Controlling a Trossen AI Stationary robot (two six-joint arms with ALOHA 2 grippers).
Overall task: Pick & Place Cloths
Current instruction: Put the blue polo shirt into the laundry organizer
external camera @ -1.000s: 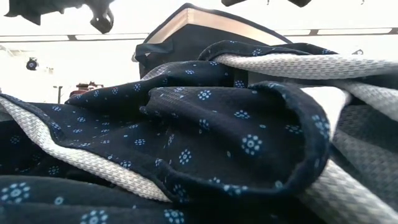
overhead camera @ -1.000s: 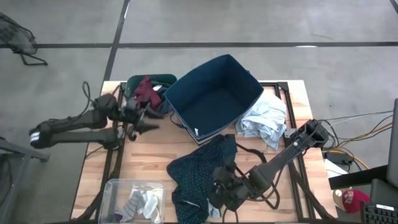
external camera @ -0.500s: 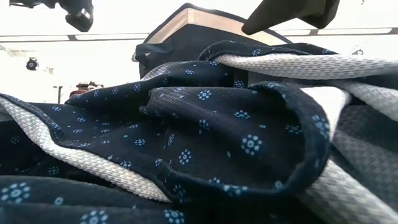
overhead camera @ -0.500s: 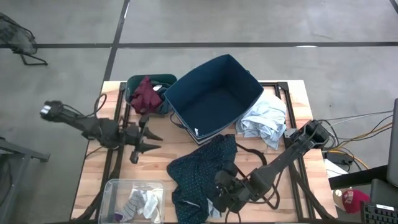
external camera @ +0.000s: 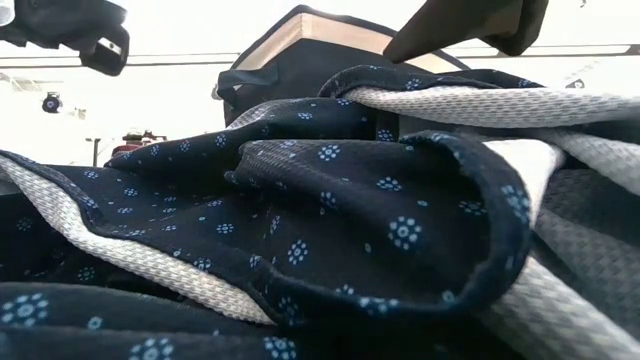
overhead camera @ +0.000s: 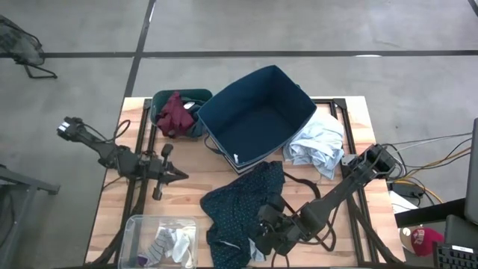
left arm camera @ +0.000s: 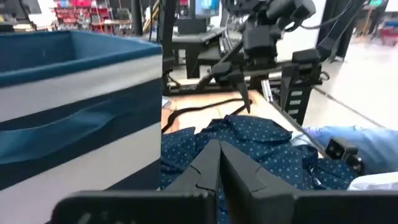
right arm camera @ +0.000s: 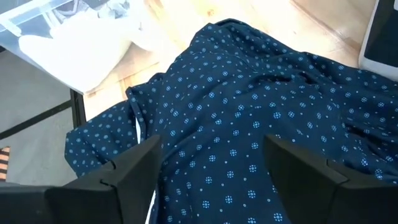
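Note:
A navy white-dotted shirt (overhead camera: 239, 205) lies crumpled on the table's near middle and fills the low view (external camera: 330, 220). My right gripper (right arm camera: 211, 168) hangs open just above it, one finger on either side of a dotted fold (right arm camera: 236, 124). My left gripper (overhead camera: 178, 175) is shut and empty over bare wood left of the shirt, pointing level toward it (left arm camera: 217, 158). A pale blue-white shirt (overhead camera: 317, 146) lies against the navy box's right side. A maroon piece (overhead camera: 175, 112) sits on a dark pile at the far left.
The big navy fabric box (overhead camera: 258, 119) stands open at the far middle. A clear bin (overhead camera: 138, 224) holding small socks (overhead camera: 168, 243) sits at the near left corner. A thin dark hanger (overhead camera: 302, 183) lies between the two shirts. Bare wood (overhead camera: 190, 153) shows left of centre.
My left gripper has drawn away from the maroon piece toward the table's near edge, sinking as its arm swung round, and it has shut on nothing. My right gripper has sunk a little toward the dotted shirt. No cloth has moved.

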